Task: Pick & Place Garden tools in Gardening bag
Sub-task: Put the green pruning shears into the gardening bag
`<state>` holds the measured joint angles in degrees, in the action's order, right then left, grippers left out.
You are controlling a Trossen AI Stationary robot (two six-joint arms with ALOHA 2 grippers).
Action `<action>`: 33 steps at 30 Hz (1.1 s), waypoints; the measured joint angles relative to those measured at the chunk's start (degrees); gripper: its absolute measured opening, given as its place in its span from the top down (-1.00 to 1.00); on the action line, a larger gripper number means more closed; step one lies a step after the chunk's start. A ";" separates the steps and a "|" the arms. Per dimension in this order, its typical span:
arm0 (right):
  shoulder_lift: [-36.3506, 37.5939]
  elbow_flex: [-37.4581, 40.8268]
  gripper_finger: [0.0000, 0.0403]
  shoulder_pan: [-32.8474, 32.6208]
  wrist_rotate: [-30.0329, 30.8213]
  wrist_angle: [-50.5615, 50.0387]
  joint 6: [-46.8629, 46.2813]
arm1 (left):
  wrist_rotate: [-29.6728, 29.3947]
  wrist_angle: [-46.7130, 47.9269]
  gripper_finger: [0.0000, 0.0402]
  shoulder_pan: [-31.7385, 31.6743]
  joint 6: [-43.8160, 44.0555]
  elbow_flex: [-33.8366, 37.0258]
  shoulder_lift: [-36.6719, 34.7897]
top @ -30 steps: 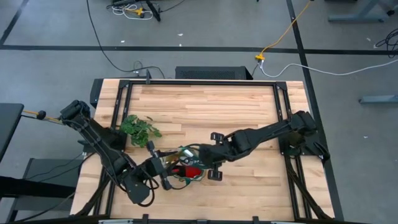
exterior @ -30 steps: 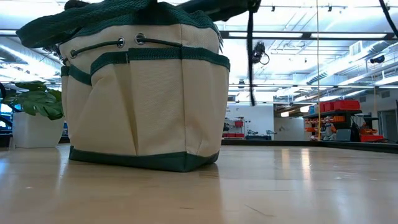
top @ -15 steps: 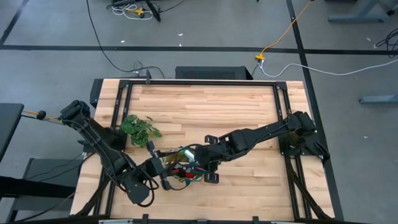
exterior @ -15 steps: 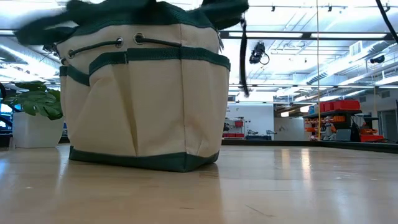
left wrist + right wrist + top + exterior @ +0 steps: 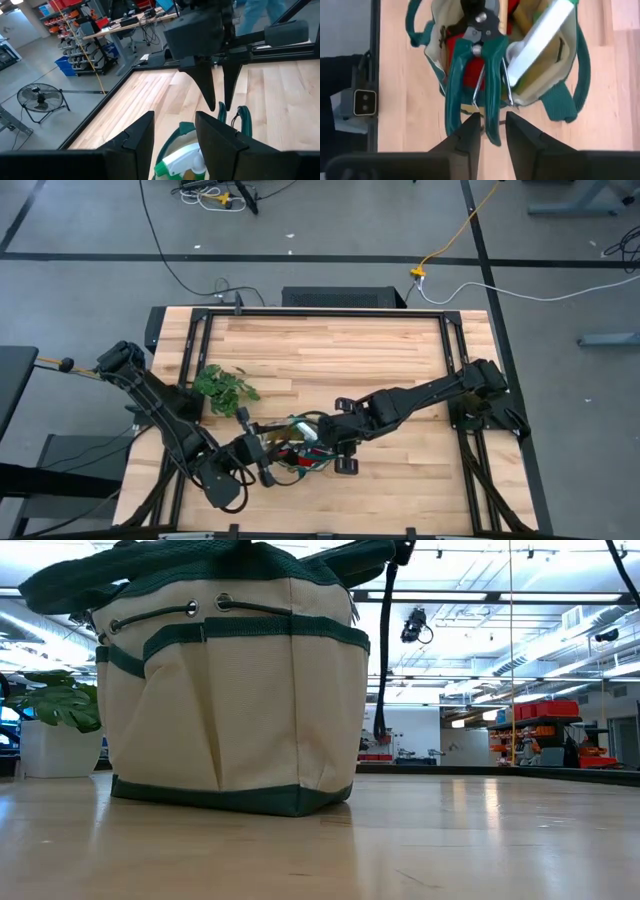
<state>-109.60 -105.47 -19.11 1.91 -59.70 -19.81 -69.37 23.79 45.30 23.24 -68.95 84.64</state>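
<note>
The beige gardening bag [image 5: 292, 456] with green trim stands near the table's near edge, upright on its base [image 5: 230, 795]. In the right wrist view it holds the green spray bottle [image 5: 535, 42], red gloves [image 5: 454, 47] and a wooden handle [image 5: 503, 12]. The green-handled pruning shears [image 5: 470, 75] stand blades-down in the bag's mouth. My right gripper [image 5: 493, 118] is above the bag's right rim, part open around one shears handle. My left gripper [image 5: 175, 120] is open at the bag's left rim, with the spray bottle's white trigger [image 5: 182, 161] below it. My right gripper has one green handle of the shears [image 5: 493, 107], near its free end, between its two fingers, not yet pinched. The fingers point down from above and lie along the handle. The shears hang blades-down into the bag, and the other handle [image 5: 455, 100] is splayed out free.
A leafy green plant stands in a white pot on the table left of and beyond the bag. The bag's green loop handles [image 5: 582, 75] hang outside its rim. Bare wooden table [image 5: 330, 350] stretches beyond the bag and to its right.
My right gripper has hardly moved over the bag's mouth, and is closing on one shears handle. The red gloves still show in part from above.
</note>
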 joint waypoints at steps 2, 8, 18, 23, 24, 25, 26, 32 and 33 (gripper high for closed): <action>0.19 0.01 0.57 -0.03 0.02 0.13 -0.27 | 0.10 0.00 0.25 0.00 -0.02 0.00 0.00; 0.96 0.02 0.61 -0.46 0.20 -2.81 -0.53 | 0.07 0.00 0.25 0.00 -0.04 0.00 0.00; 0.94 0.86 0.69 -1.05 0.79 -5.67 -2.87 | 0.25 0.01 0.25 0.00 -0.01 0.00 0.00; 0.94 2.20 0.72 -1.05 0.67 -3.15 -3.13 | 0.23 0.00 0.25 0.00 -0.02 0.00 0.00; 0.94 2.39 0.73 -1.05 0.55 -1.82 -3.08 | 0.25 0.00 0.25 0.00 -0.02 0.00 0.00; 0.92 2.43 0.73 -1.03 0.48 -0.95 -2.71 | 0.25 0.02 0.25 0.00 -0.02 0.00 0.00; 0.92 2.45 0.73 -1.03 0.46 -0.33 -2.06 | 0.23 0.02 0.25 0.00 -0.02 0.00 0.00; -0.06 2.49 0.73 -0.51 0.57 4.35 0.78 | 0.25 0.02 0.25 0.09 -0.02 0.00 0.00; -0.53 2.49 0.73 -0.37 0.55 5.04 1.07 | 0.24 0.02 0.25 0.20 -0.03 0.00 0.00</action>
<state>-110.14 -102.98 -19.48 2.47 -54.67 -18.73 -69.13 23.81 45.50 23.21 -68.95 84.64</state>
